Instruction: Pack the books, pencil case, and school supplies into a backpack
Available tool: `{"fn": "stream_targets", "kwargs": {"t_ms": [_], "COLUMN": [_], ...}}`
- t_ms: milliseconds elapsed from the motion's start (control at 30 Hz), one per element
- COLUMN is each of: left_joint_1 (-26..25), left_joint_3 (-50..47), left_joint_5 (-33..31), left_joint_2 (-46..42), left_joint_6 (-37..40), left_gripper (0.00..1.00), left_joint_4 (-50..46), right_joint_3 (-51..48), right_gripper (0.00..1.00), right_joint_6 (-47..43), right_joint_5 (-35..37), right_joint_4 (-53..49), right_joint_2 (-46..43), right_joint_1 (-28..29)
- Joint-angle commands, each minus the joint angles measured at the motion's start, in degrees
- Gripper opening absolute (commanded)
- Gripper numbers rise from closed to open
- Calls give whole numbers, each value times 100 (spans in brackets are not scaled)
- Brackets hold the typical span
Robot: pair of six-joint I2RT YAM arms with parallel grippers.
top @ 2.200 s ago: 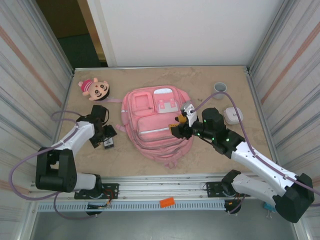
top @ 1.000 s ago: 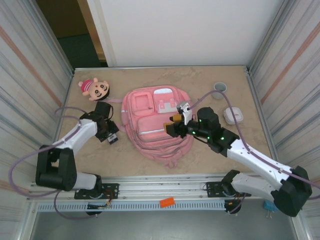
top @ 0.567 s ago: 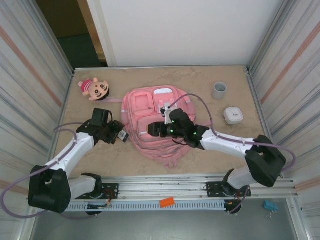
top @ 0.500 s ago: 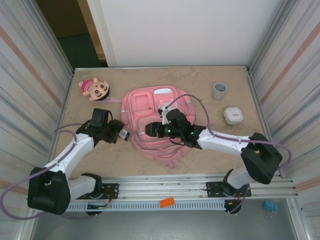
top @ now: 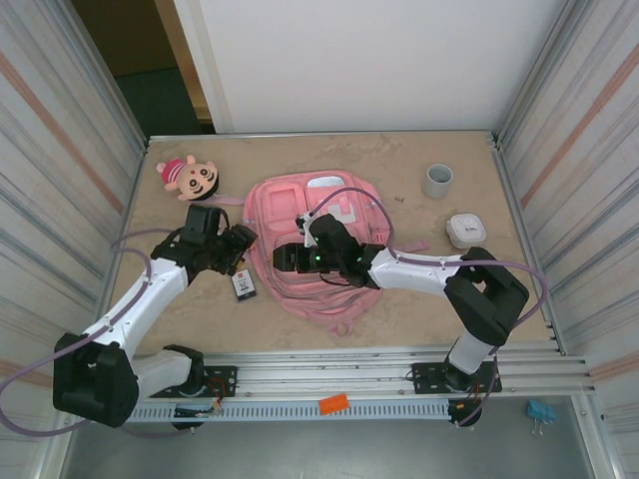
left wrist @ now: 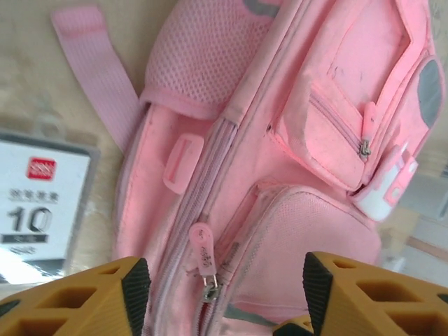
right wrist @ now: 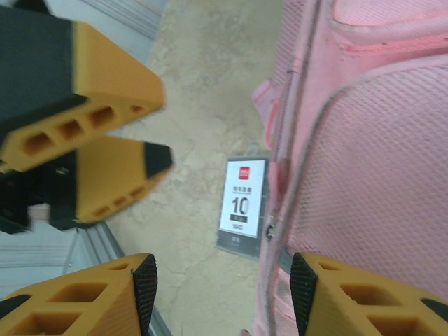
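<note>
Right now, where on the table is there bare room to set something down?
Bare: the far strip behind the backpack, between doll and cup. Crowded: left of the backpack, where the card lies by the left claw and right claw.

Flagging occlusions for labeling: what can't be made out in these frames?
Card, left wrist: cut by the left edge, fine print blurred.
Backpack, top: right arm covers its middle; contents hidden.
Small white item, top: too small to identify.
</note>
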Motion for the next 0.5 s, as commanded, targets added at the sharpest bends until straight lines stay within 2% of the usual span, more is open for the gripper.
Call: {"fn": "stream_targets", "kwargs": {"t_ms": [0, 67, 167, 233, 467], "left_joint_1": [-48, -70, -200, -353, -575], "left_joint_3": [113, 64, 89, 158, 254], "left_joint_5": [-896, -1113, -1227, -1595, -1594], "left_joint_2": [79, 236, 524, 746, 1568], "left_joint_6": [1346, 1677, 1783, 1859, 1886], "left_gripper": [63, 66, 71, 73, 78], "left_joint_4": [-1338, -1546, -1690, -1759, -1462], "right_joint_3": [61, 88, 122, 106, 42], "right_gripper": [54, 55, 54, 54, 55], "right_joint_6": [-259, -344, -442, -467, -528], "right_joint_5": [220, 209, 188, 157, 182], "right_joint_4": [-314, -443, -524, -482, -453], "right_joint_2": [-325, -378, -410, -433, -539], "right_joint_1": [-28, -39, -39, -44, -61]}}
